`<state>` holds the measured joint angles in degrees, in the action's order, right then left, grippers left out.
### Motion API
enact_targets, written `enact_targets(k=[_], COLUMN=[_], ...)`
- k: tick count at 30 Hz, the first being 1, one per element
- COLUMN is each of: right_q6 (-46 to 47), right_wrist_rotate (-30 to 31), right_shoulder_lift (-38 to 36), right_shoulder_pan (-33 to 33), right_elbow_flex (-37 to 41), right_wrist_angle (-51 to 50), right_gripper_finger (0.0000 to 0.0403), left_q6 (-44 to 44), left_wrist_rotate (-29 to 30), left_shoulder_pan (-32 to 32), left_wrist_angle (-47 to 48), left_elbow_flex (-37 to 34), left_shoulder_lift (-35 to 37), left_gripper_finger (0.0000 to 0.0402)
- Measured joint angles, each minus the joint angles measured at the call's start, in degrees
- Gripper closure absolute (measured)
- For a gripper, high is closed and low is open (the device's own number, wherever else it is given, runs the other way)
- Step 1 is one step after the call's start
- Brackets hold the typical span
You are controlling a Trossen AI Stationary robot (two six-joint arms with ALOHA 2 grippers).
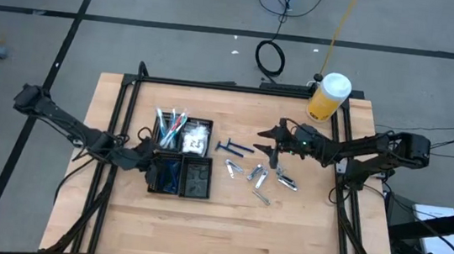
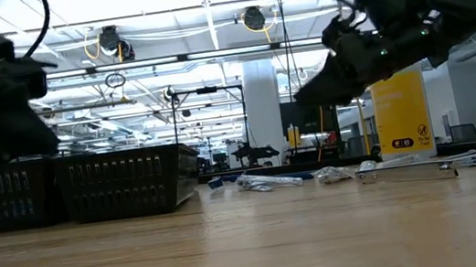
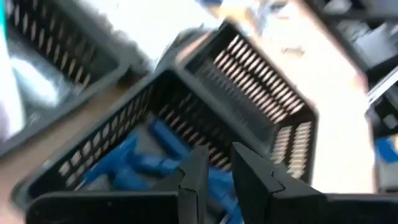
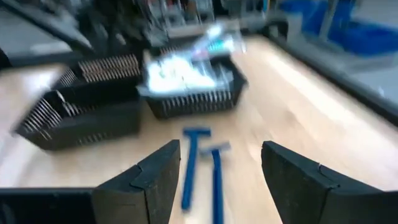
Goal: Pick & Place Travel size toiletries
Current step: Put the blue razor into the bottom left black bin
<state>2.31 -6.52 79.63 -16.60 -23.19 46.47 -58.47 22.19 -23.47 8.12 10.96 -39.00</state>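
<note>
The black four-compartment tray [image 1: 195, 193] stands left of the table's middle. It holds thin sticks [image 1: 169, 126], white packets [image 1: 196, 139] and blue razors [image 3: 140, 162]. My left gripper [image 3: 219, 177] hovers over the razor compartment at the tray's left side [image 1: 146, 154], its fingers a narrow gap apart with nothing between them. Two blue razors [image 4: 189, 165] and several silvery nail clippers [image 1: 260, 177] lie flat on the wood right of the tray. My right gripper [image 4: 214, 180] hangs open above the table [image 1: 276, 142], just right of the loose razors.
A big yellow jar with a white lid [image 1: 328, 97] stands at the far right corner. A black frame [image 1: 124, 99] runs along the table's far, left and right sides. Bare wood [image 1: 224, 237] lies toward the near edge.
</note>
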Motion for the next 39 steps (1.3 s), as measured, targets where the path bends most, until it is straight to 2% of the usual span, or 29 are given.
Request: enact_targets(k=[3,6,11,14,19,25,31,36,39], right_q6=[-1.21,-3.07,-5.10,-6.18,-8.35,-9.37,-10.95,-12.70,-13.64], right_wrist_rotate=[3.84,5.06,4.88,4.86,4.66,4.71,4.19,3.91,4.33], right_shoulder_lift=[0.68,3.94,12.05,17.27,22.06,23.20,22.89,22.87,22.85], right_shoulder_pan=[0.56,1.40,1.70,1.68,1.70,1.62,1.62,1.66,1.66], right_elbow_flex=[-3.60,-6.40,-9.46,-11.73,-15.45,-16.51,-16.51,-16.51,-16.45], right_wrist_angle=[-8.83,-14.10,-15.46,-15.94,-19.30,-22.44,-24.59,-25.41,-25.44], right_gripper_finger=[0.0190,0.0190,0.0190,0.0190,0.0191,0.0216,0.0295,0.0371,0.0384], left_q6=[3.11,11.30,32.82,47.74,62.09,62.69,58.22,56.32,55.37], left_wrist_rotate=[1.38,1.36,0.39,2.10,7.51,10.85,10.91,10.89,10.88], left_shoulder_pan=[1.09,2.51,3.96,4.84,6.64,10.33,13.32,13.99,13.86], left_wrist_angle=[-5.91,-15.44,-33.62,-42.79,-49.84,-47.62,-44.19,-45.43,-45.89], left_elbow_flex=[0.00,0.00,0.04,0.07,0.09,0.09,0.09,0.09,0.09], left_shoulder_lift=[0.12,0.13,0.11,0.09,0.04,0.00,0.00,0.00,0.01], left_gripper_finger=[0.0334,0.0334,0.0334,0.0334,0.0334,0.0334,0.0334,0.0334,0.0334])
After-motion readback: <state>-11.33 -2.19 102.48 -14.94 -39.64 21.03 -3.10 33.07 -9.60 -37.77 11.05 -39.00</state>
